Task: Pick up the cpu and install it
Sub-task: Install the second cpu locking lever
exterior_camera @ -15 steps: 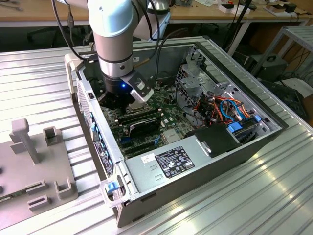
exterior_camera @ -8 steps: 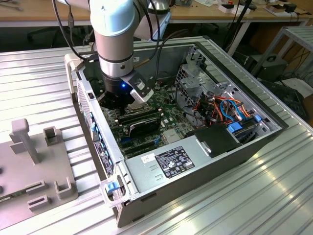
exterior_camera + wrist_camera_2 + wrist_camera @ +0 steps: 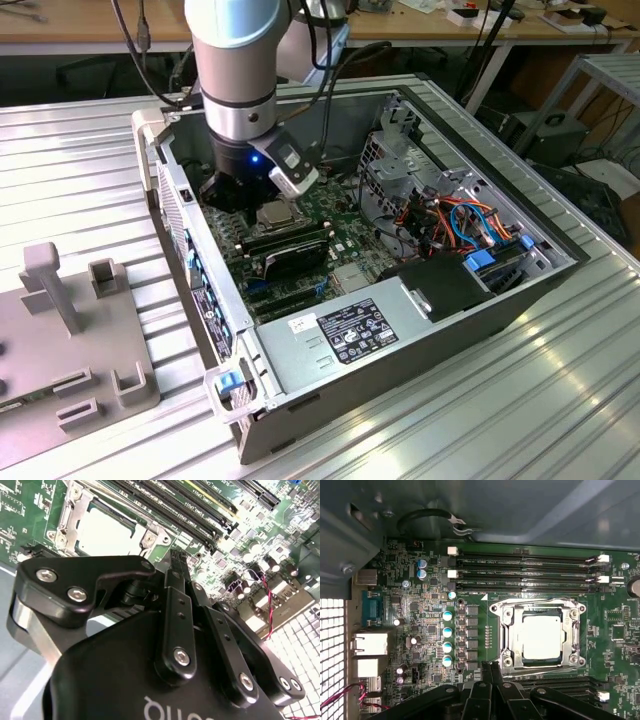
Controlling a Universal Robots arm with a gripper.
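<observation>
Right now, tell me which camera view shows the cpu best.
The first wrist view: the cpu lies flat in its socket frame, seen square-on and whole. The second wrist view catches it slanted, above the pincer. The exterior view shows it small beside the arm.

Counter: ribbed silver aluminium counter (image 3: 560, 400) fills the foreground, with bright glare at 4 o'clock.
Bench: long wooden bench (image 3: 90, 25) runs along 12 o'clock, cables hanging beneath it.
Rack: grey metal shelf rack (image 3: 610, 85) at 2 o'clock.
Fixture: grey plastic fixture (image 3: 70, 330) at 9 o'clock.
</observation>
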